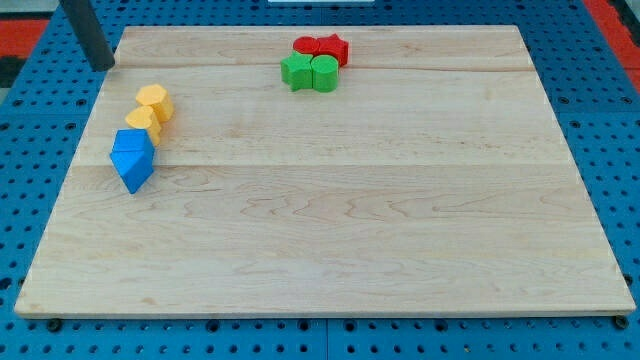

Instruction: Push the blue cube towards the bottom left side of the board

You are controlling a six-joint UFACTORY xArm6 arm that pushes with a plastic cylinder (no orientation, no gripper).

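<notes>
Blue cube [132, 159] sits near the board's left edge, roughly halfway up, with a separate blue triangle touching it on the side toward the view's bottom. Below it the triangle is in the way, then there's just bare wooden board [330, 260] down to the bottom-left corner, and I'd say the push hasn't really got going.

Right behind it, up and to the right, two yellow blocks [149, 112] are stacked in a diagonal line; the nearer one looks like it's touching the cube, though I can't say for sure. My guess is a push from above could drag them along.

My tip [104, 66] is further back, at the board's top-left corner, well apart from the cube and up-left of the yellows. No fingers here, just a bare rod touching nothing and holding nothing.

Way at the top: two green blocks [309, 72] with two red blocks [322, 47] just behind, all bunched together.
</notes>
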